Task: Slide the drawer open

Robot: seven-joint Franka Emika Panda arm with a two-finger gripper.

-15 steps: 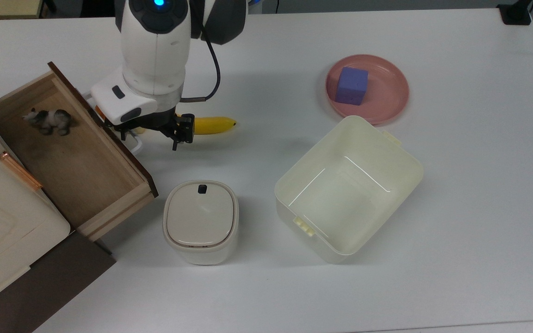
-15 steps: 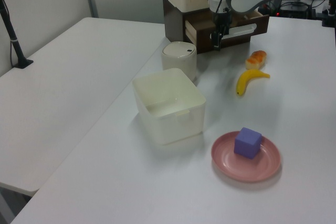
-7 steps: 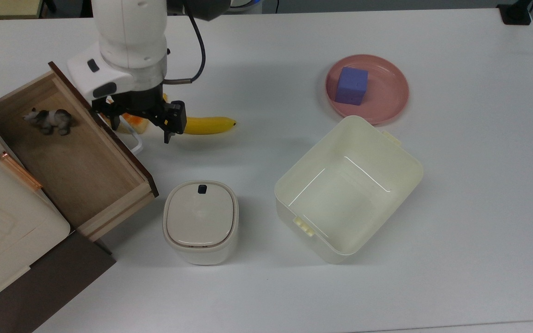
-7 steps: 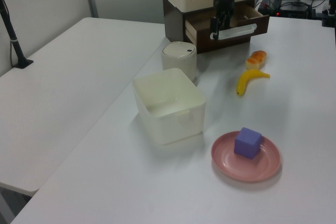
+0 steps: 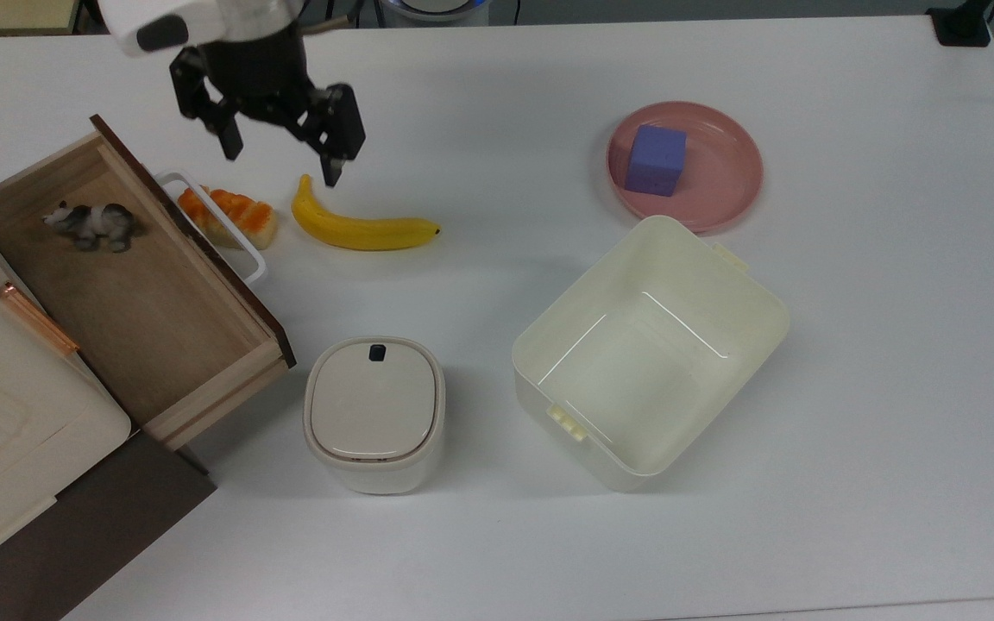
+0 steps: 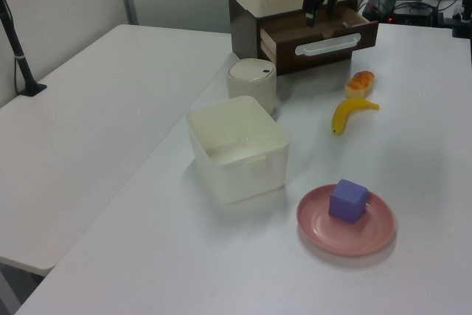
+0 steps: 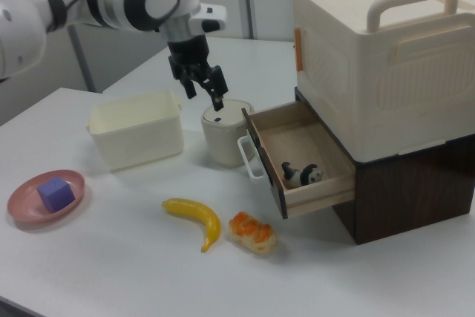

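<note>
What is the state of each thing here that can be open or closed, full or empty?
drawer: pulled open, a small toy animal inside
gripper: jaws open, holding nothing, above the table
lidded white container: lid closed
cream bin: open top, empty
pink plate: holds a purple cube

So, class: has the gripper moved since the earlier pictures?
Yes. In the top view the gripper has gone up-frame, off the drawer handle, past the banana.
</note>
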